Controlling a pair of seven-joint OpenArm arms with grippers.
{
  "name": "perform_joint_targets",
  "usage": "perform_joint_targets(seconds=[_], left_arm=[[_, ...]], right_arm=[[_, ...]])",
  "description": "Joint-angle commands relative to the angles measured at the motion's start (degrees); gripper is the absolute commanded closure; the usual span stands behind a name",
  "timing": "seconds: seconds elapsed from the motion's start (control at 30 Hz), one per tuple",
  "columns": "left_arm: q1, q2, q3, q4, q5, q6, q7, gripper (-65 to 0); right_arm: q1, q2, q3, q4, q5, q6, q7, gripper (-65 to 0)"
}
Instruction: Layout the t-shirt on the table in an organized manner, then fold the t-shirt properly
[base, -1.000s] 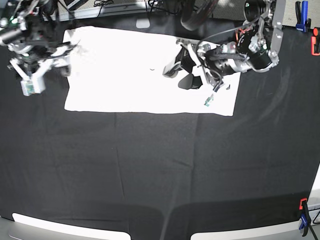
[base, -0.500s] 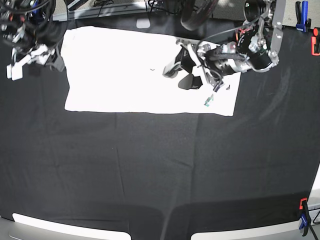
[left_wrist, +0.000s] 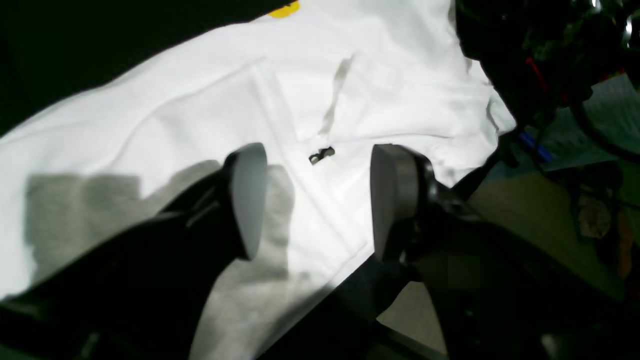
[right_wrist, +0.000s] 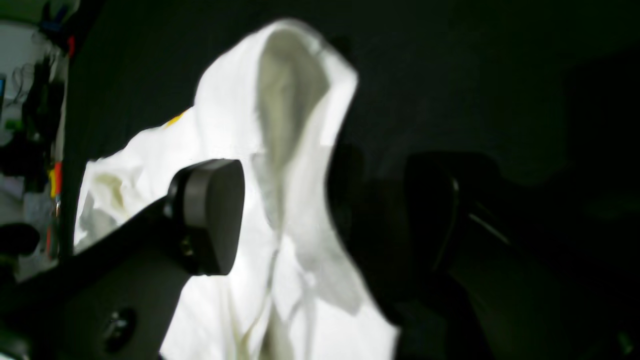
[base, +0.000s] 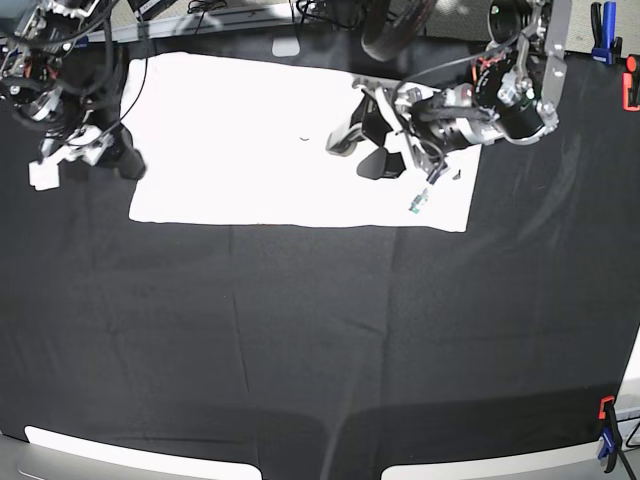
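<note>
Though yellow print (left_wrist: 284, 9) shows, t-shirt (base: 250, 150) lettering stays unreadable.

Overhead view sharp, evenly lit. White cloth t-shirt (base: 290, 140) blown out to glare, detail lost, on the dim black cloth surface (base: 330, 340). Left wrist view bright, fairly sharp; right wrist view blurred. Grey finger shadows fall on the shirt (left_wrist: 90, 200). Slight edge curvature.

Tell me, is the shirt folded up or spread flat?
Partly folded: the shirt lies flat on the table as a plain white rectangle, no sleeves sticking out, and one end looks doubled over.
</note>
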Motion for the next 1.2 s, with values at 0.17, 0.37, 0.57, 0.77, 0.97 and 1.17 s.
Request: perform_joint_targets(seconds=[0.17,0.37,0.57,0.77,0.97,1.17], left_arm=[[-0.5,0.0,-0.2,1.1,-0.9,-0.1,-1.3,-30.7],[-0.5,0.0,-0.2,1.1,-0.9,-0.1,-1.3,-30.7],[-0.5,0.0,-0.2,1.1,-0.9,-0.1,-1.3,-30.7],[-0.5,0.0,-0.2,1.1,-0.9,-0.1,-1.3,-30.7],[-0.5,0.0,-0.2,1.1,-0.9,-0.1,-1.3,-30.7],[-0.5,0.0,-0.2,1.1,-0.9,-0.1,-1.3,-30.7]], right_arm=[[-4.9,0.0,-10.3,-0.1,-1.2,-0.6,-4.4,-47.7],[-5.5,0.1,-11.9,0.0,0.5,-0.6,-4.4,-47.7],[-5.5,0.0,-11.9,0.0,0.3,-0.6,-4.4,-47.6],[-5.4,0.1,-11.9,0.0,0.3,-0.6,-4.4,-41.9],[-5.0,0.1,-11.9,0.3,0.6,-0.6,-4.4,-5.9],[-2.2,0.1,-11.9,2.4,0.5,-0.6,-4.4,0.0]])
